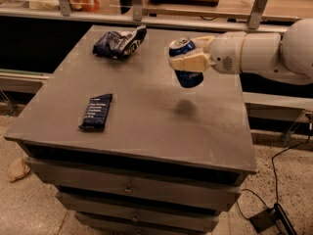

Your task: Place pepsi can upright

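Observation:
The pepsi can (187,77) is blue with a silver top and is held nearly upright in the air above the right middle of the grey table (146,126). My gripper (186,58) comes in from the right on a white arm and is shut on the can around its upper half, with one cream finger (188,62) across its front. The can's shadow lies on the table below it.
A flat dark blue wrapper bar (96,111) lies at the table's left front. A dark blue-and-white snack bag (119,42) lies at the back left. A counter with metal posts runs behind. A cable and power brick (269,219) lie on the floor at right.

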